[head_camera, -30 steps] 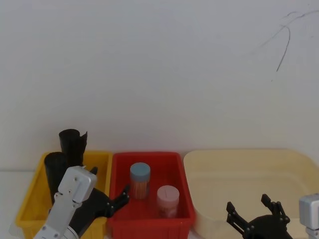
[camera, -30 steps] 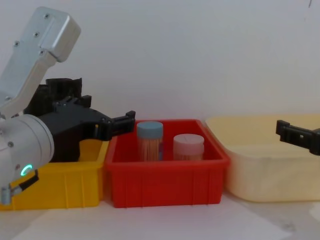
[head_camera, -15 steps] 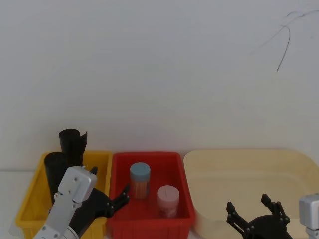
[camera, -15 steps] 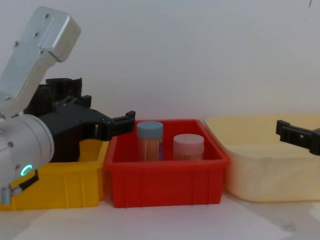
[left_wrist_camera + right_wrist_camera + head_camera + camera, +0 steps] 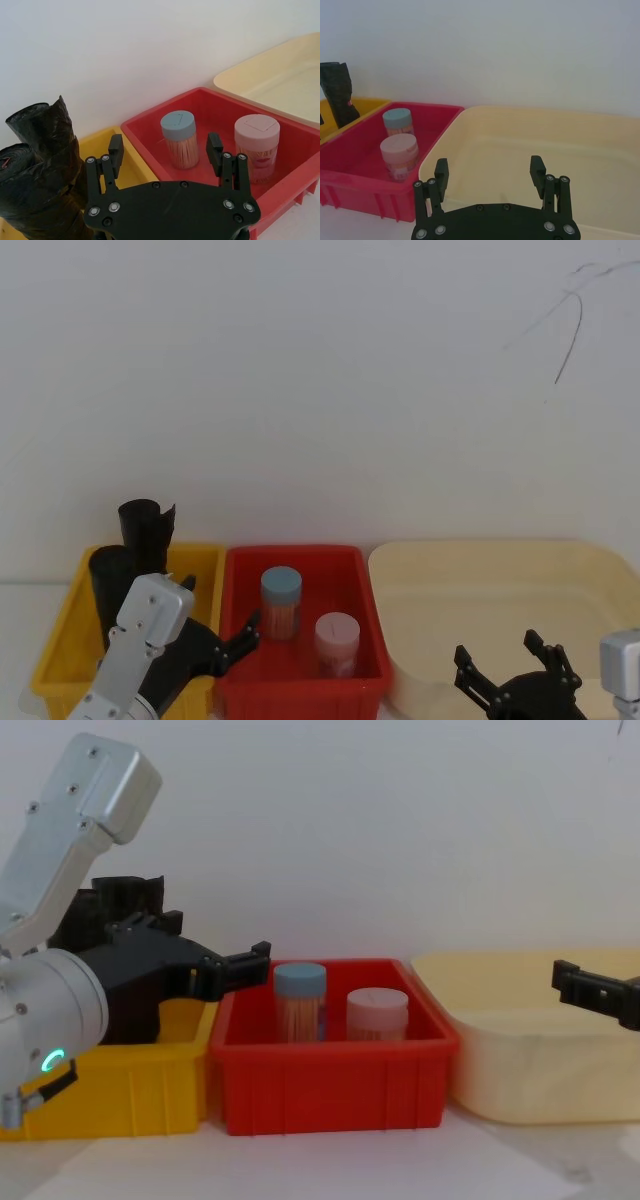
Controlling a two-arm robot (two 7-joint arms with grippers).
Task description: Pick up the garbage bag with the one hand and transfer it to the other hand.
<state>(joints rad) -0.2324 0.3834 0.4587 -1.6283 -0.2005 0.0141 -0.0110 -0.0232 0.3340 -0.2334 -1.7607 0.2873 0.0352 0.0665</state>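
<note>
The garbage bag (image 5: 108,582) is a thick black glossy roll standing at the left of the yellow bin (image 5: 203,562); in the left wrist view it (image 5: 30,192) stands in front of a slimmer ragged-topped roll (image 5: 52,127). My left gripper (image 5: 238,638), with the silver green-ringed wrist, hangs open over the border of the yellow and red bins, to the right of the bag and apart from it. Its fingers (image 5: 165,150) hold nothing. From the side, the left gripper (image 5: 250,963) points toward the jars. My right gripper (image 5: 515,672) stands open and empty over the cream tub's near edge (image 5: 489,170).
The red bin (image 5: 300,558) holds a blue-lidded jar (image 5: 281,600) and a pink-lidded jar (image 5: 337,638). A large cream tub (image 5: 480,558) sits at the right. The taller ragged black roll (image 5: 147,525) stands at the back of the yellow bin. A white wall is close behind.
</note>
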